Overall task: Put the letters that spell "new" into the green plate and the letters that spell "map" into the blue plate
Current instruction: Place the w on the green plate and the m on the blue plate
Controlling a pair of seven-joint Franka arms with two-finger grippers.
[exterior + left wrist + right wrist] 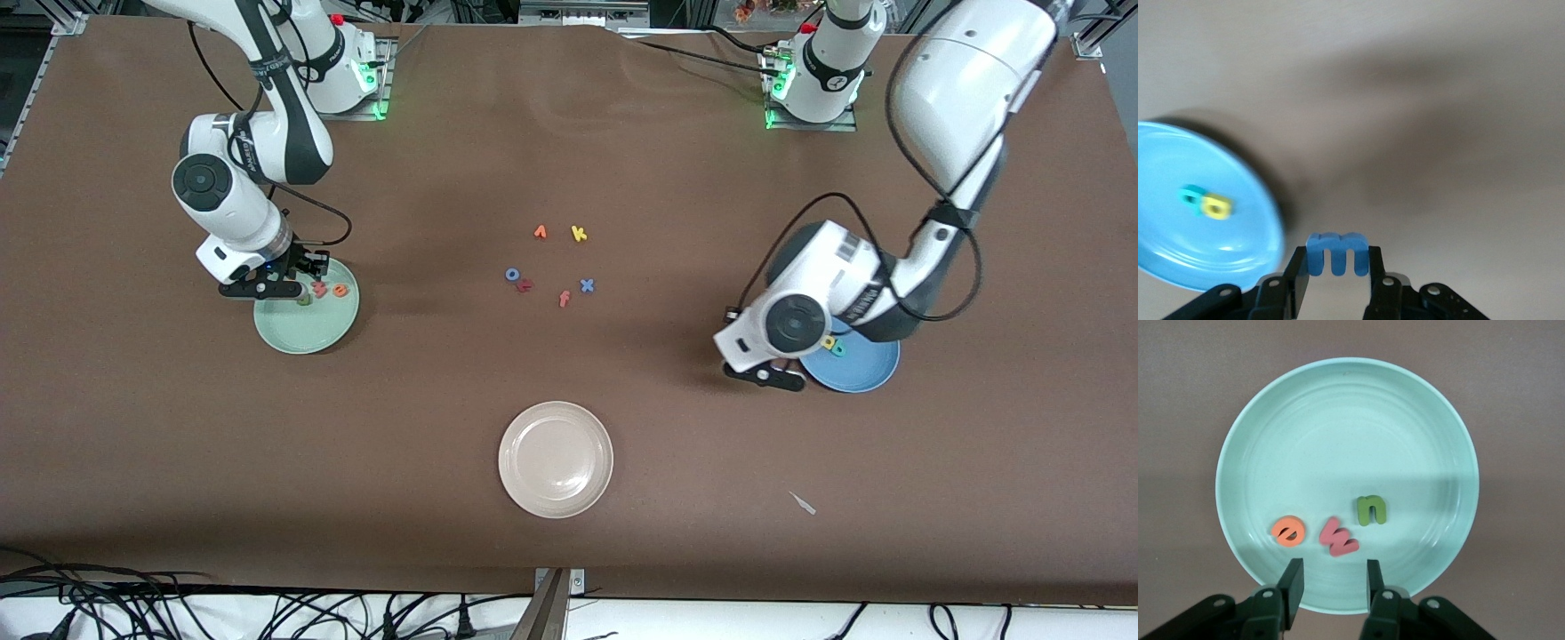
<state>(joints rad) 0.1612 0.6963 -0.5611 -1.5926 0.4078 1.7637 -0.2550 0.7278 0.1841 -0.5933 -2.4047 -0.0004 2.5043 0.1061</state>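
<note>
The green plate [307,333] lies toward the right arm's end of the table and holds the olive n [1371,510], the pinkish-red w [1338,538] and the orange e [1288,531]. My right gripper [1333,577] hovers open over that plate's rim [1351,440], nothing between its fingers. The blue plate [862,369] holds the yellow a [1217,207] and the teal p [1188,195]. My left gripper [1337,257] is shut on the blue m [1337,252], over the bare table just beside the blue plate [1205,153].
A cream-white plate [556,458] sits near the front camera at mid-table. Loose letters lie in the middle: orange v [540,232], yellow k [579,234], blue o [513,275], dark red letter [524,285], orange f [564,299], blue x [587,285]. A white scrap [805,504] lies nearer the camera.
</note>
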